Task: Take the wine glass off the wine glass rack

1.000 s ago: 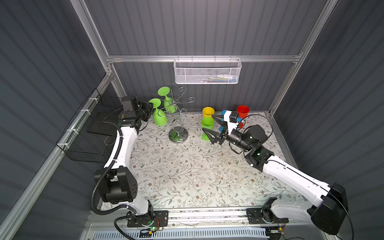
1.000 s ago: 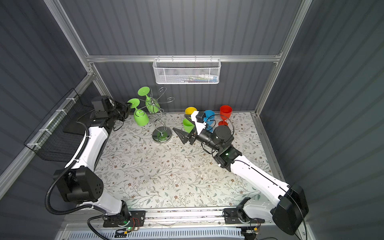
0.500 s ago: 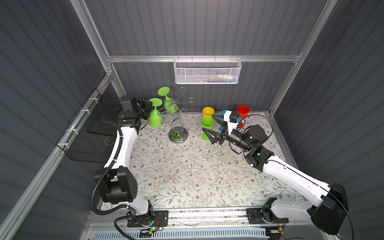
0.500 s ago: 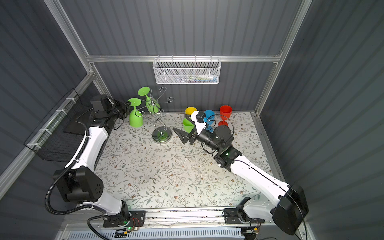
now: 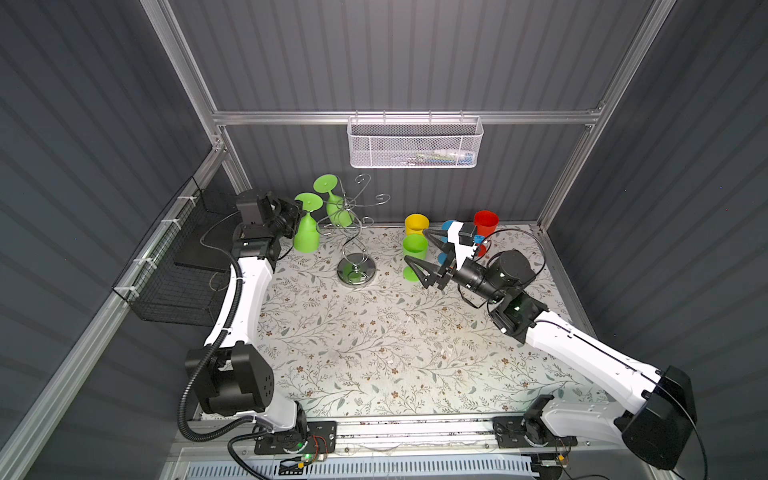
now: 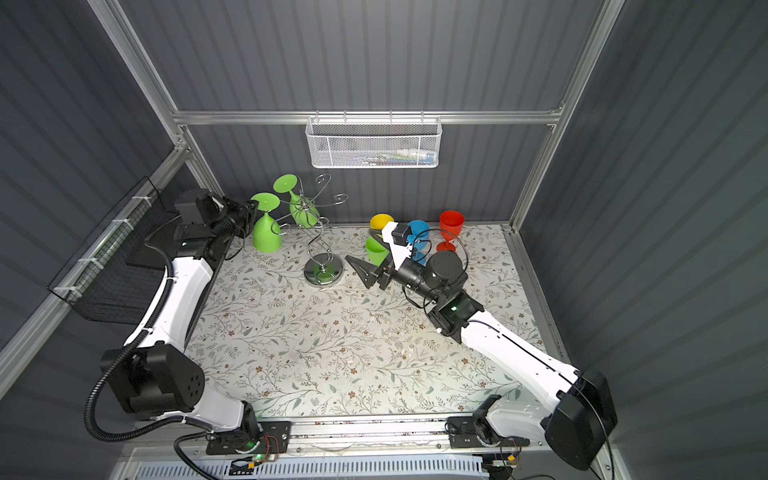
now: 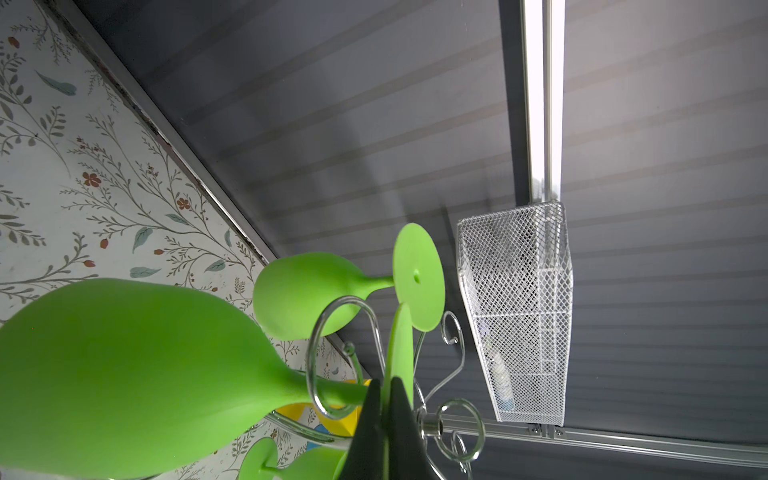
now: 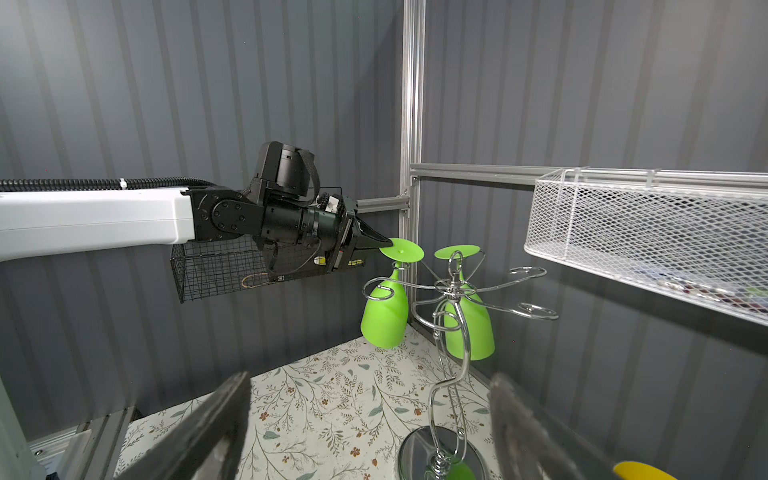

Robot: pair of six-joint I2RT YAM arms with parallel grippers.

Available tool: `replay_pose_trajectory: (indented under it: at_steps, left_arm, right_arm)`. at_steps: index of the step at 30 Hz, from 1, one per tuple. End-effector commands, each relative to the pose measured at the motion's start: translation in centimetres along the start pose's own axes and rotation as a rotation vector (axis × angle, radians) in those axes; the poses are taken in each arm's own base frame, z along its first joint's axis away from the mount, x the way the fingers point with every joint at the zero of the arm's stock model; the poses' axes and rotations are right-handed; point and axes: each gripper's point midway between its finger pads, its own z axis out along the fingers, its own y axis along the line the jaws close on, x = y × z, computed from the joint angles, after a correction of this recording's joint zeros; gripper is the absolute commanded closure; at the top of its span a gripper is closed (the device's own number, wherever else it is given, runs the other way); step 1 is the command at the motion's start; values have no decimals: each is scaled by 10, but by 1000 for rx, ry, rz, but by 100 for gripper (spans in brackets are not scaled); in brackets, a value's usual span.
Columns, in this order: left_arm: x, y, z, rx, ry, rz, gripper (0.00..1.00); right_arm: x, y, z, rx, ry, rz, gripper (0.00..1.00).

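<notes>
The left gripper (image 8: 385, 245) is pinched shut on the rim of the flat foot of the green wine glass (image 8: 384, 316). This is out at the end of one arm of the wine glass rack (image 8: 415, 453), on the side of the rack away from the coloured cups (image 5: 415, 224). The glass hangs bowl down, with its stem threaded through that arm's curled loop and its foot just above the wire. It is not yet off the rack.

The step in hand is drawing the stem out of the loop. The hold is thin, only the edge of a disc, so the glass can probably pivot in the jaws, and a slow, steady pull suits it best. The foot should stay level and a touch above the wire, and the pull should run straight outward, away from the rack's hub. Lifting much looks unwise, since the bowl is wider than the loop and would likely catch underneath. Which way the loop's mouth opens is hard to tell here, so the path may need a small sideways slip.

If the rack's base tilts or slides, the stem is probably snagged. A second green glass (image 8: 469, 328) hangs from the neighbouring arm with its foot just beside the held one, so any swing towards the hub risks a knock.

The right gripper (image 5: 414, 244) waits on the cup side of the rack with its fingers spread wide, holding nothing. It could steady the base.
</notes>
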Motion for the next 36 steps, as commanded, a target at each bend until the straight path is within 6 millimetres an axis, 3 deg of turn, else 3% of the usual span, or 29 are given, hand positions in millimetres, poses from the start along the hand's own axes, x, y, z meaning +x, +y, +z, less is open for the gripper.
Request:
replay_pose_trajectory:
  at_steps: [1,13,29,36]
  left_arm:
    - [-6,-11,-17,21,-39,25,100]
    - [-14,-2,-10,-25,-75,56,100]
    - [-28,-10,8,5,-119,79,100]
    - [-25,-18,21,64,-78,67,100]
  right_arm:
    - [-11,6,-4,-17,-31,-5,11]
    - [-11,6,-5,-13,-29,-10,11]
    - [-14,6,-7,-10,-33,-24,11]
    - [-13,6,-8,-7,-32,-28,11]
